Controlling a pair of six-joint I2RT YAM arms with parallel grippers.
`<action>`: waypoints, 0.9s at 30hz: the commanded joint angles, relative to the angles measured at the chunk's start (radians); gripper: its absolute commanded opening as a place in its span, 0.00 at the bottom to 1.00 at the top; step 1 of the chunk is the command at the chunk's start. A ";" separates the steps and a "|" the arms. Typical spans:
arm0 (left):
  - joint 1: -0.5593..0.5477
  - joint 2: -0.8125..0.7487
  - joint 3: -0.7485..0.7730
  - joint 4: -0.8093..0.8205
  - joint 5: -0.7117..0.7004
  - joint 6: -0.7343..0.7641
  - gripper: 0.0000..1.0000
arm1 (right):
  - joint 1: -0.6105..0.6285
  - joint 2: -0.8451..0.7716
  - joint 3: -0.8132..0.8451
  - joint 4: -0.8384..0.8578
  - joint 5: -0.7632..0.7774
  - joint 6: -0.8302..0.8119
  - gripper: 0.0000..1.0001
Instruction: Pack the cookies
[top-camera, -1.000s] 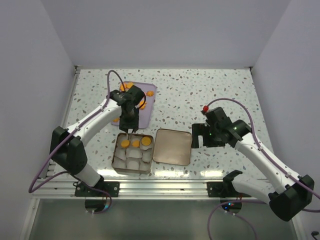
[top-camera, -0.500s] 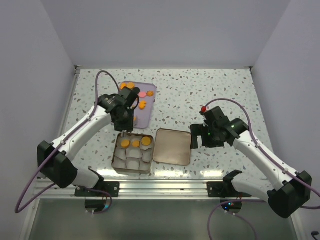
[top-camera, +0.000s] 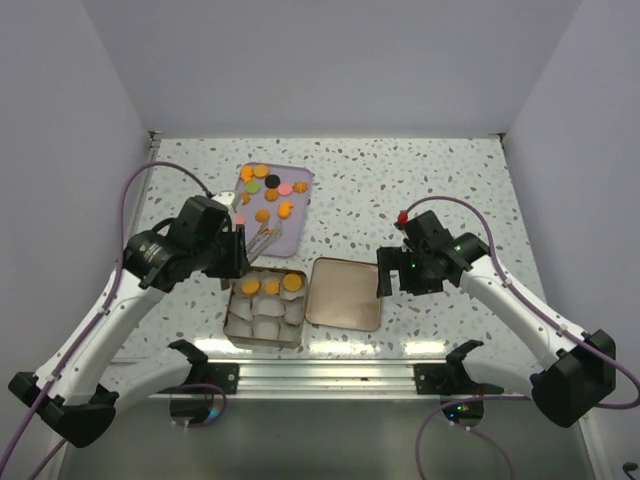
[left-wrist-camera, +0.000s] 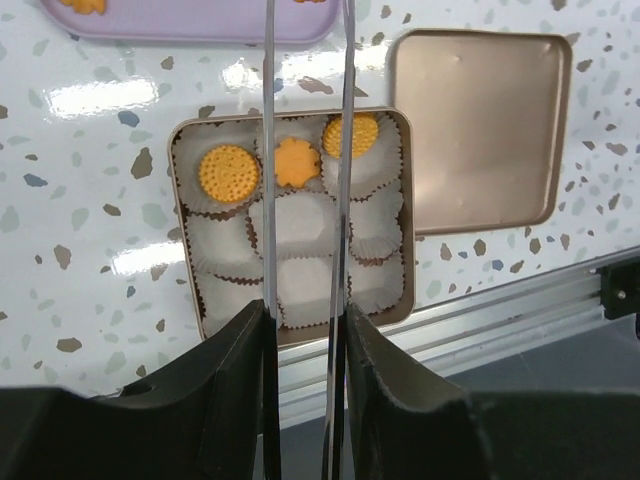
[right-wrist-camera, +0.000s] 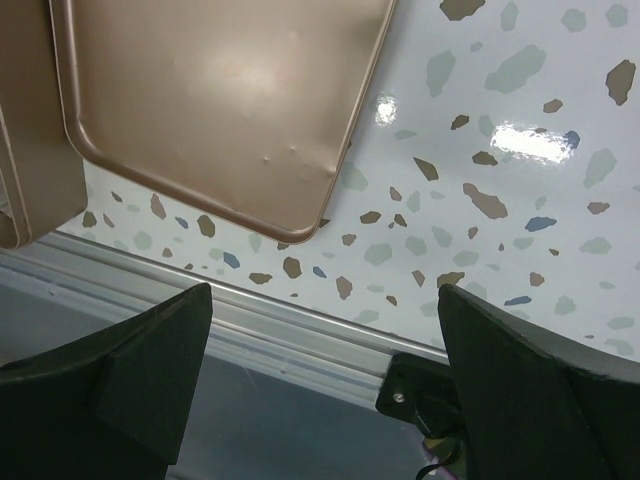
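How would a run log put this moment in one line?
left jaws: shut on tweezers, reaching over tray | tin: three cookies in cups | right jaws: open, near lid | lid: off, beside tin

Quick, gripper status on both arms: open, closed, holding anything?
Left gripper: closed, holding the tweezers.
Right gripper: open, holding nothing.
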 joint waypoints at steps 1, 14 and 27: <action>0.002 -0.069 -0.035 0.021 0.088 0.046 0.19 | 0.002 0.012 0.018 0.023 -0.019 0.012 0.99; 0.000 -0.256 -0.179 0.023 0.332 0.123 0.11 | 0.003 0.030 0.037 0.003 -0.004 0.036 0.99; 0.002 -0.373 -0.196 -0.091 0.374 0.162 0.13 | 0.003 0.035 0.032 -0.017 0.005 0.061 0.99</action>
